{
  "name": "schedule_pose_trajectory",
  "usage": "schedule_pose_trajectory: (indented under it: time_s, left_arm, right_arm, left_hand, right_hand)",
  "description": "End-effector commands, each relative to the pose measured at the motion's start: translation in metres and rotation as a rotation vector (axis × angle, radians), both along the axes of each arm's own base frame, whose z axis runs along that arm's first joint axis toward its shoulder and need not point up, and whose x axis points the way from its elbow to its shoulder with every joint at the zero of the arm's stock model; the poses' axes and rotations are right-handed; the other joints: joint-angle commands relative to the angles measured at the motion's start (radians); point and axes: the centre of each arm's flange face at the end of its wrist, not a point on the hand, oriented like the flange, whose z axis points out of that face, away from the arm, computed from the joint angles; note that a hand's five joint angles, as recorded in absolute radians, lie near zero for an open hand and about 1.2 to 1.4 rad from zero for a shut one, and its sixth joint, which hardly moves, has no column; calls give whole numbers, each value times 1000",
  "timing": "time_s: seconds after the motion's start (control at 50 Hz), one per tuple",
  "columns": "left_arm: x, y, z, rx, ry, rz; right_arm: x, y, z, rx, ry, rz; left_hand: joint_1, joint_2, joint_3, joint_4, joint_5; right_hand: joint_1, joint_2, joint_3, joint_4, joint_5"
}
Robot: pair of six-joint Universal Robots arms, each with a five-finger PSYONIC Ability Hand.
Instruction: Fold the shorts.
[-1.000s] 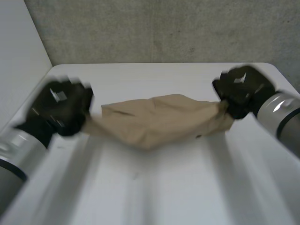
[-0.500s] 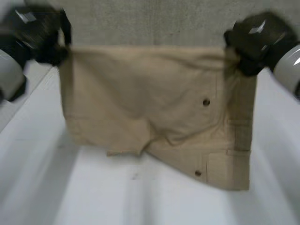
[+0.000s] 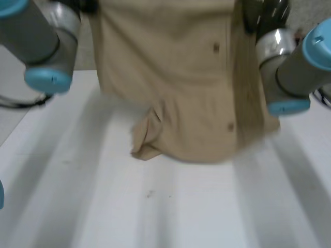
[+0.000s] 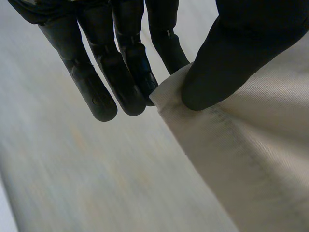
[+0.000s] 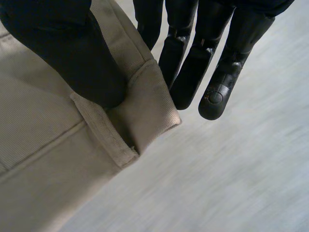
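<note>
The tan shorts [image 3: 181, 88] hang stretched between my two raised arms, with their lower edge low over the white table [image 3: 170, 212]. In the left wrist view my left hand [image 4: 231, 58] pinches one top corner of the shorts [image 4: 251, 159] between thumb and fingers [image 4: 120, 77]. My right hand [image 5: 72, 53] does the same at the other top corner, its thumb pressing the waistband [image 5: 140, 106] against the fingers [image 5: 193, 67]. In the head view my right hand [image 3: 261, 15] shows at the shorts' upper right edge.
My left arm's blue cap [image 3: 49, 80] and right arm's blue cap [image 3: 287, 106] flank the hanging cloth. A grey wall stands behind the table.
Both arms have risen, lifting the shorts off the table from a bunched strip into a hanging sheet. Both hands have kept their pinch on the top corners.
</note>
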Motion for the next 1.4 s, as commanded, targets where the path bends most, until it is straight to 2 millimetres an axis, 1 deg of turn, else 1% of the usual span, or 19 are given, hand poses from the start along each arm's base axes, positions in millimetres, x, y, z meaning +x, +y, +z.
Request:
schedule_pose_trajectory:
  time_s: [0.02,0.08,0.18,0.22,0.26,0.28,0.34,0.36,0.42,0.44,0.52,0.64,0.74,0.92,1.16,1.28,1.36,1.38,1.4]
  left_arm:
    - [13,43,96,-325,225,-25]
    - [15,38,84,-278,213,-23]
    - [9,24,25,-111,140,-19]
    - [8,21,6,-59,117,-16]
    - [9,18,-27,36,77,-9]
    - [10,18,-40,69,61,-5]
    - [15,20,-90,210,2,8]
    - [16,22,-102,244,-12,11]
    - [22,35,-150,382,-78,20]
    - [23,39,-161,412,-93,20]
    - [29,64,-210,561,-164,14]
    - [39,98,-252,716,-257,-4]
    - [45,122,-245,718,-381,-2]
    - [58,156,-223,685,-515,11]
    - [79,243,-232,986,-711,-88]
    - [84,255,-220,956,-704,-91]
    - [82,252,-207,902,-678,-87]
    - [82,251,-205,894,-673,-88]
    - [79,247,-199,867,-666,-98]
  right_arm:
    - [-8,17,72,-231,-189,57]
    - [-7,16,64,-172,-175,68]
    - [-5,10,36,-37,-120,68]
    - [-2,5,12,44,-83,71]
    - [0,3,-7,103,-51,78]
    - [3,2,-30,174,-12,92]
    - [6,4,-67,288,55,127]
    - [8,7,-93,366,100,143]
    - [7,12,-130,473,167,156]
    - [7,16,-153,534,216,157]
    - [5,26,-197,631,341,136]
    - [-7,35,-215,697,430,95]
    - [-19,55,-192,755,438,61]
    - [-37,99,-183,949,503,69]
    - [-63,160,-189,1190,631,92]
    - [-83,184,-185,1186,776,89]
    - [-91,185,-186,1170,826,78]
    - [-91,184,-186,1167,828,76]
    - [-92,183,-186,1165,823,74]
  left_hand:
    - [280,197,203,198,236]
    - [280,197,203,198,236]
    - [280,197,203,198,236]
    - [280,197,203,198,236]
    - [280,197,203,198,236]
    - [280,197,203,198,236]
    - [280,197,203,198,236]
    - [280,197,203,198,236]
    - [280,197,203,198,236]
    - [280,197,203,198,236]
    - [280,197,203,198,236]
    - [280,197,203,198,236]
    - [280,197,203,198,236]
    - [280,197,203,198,236]
    - [280,197,203,198,236]
    - [280,197,203,198,236]
    - [280,197,203,198,236]
    - [165,81,87,82,120]
    - [-351,-435,-429,-433,-396]
  right_hand:
    - [418,212,216,204,249]
    - [418,212,216,204,249]
    - [418,212,216,204,249]
    - [418,212,216,204,249]
    - [418,212,216,204,249]
    - [418,212,216,204,249]
    - [418,212,216,204,249]
    - [418,212,216,204,249]
    - [418,212,216,204,249]
    - [418,212,216,204,249]
    - [418,212,216,204,249]
    - [418,212,216,204,249]
    - [418,212,216,204,249]
    - [418,212,216,204,249]
    - [418,212,216,204,249]
    - [418,212,216,204,249]
    - [418,212,216,204,249]
    - [418,212,216,204,249]
    - [418,212,216,204,249]
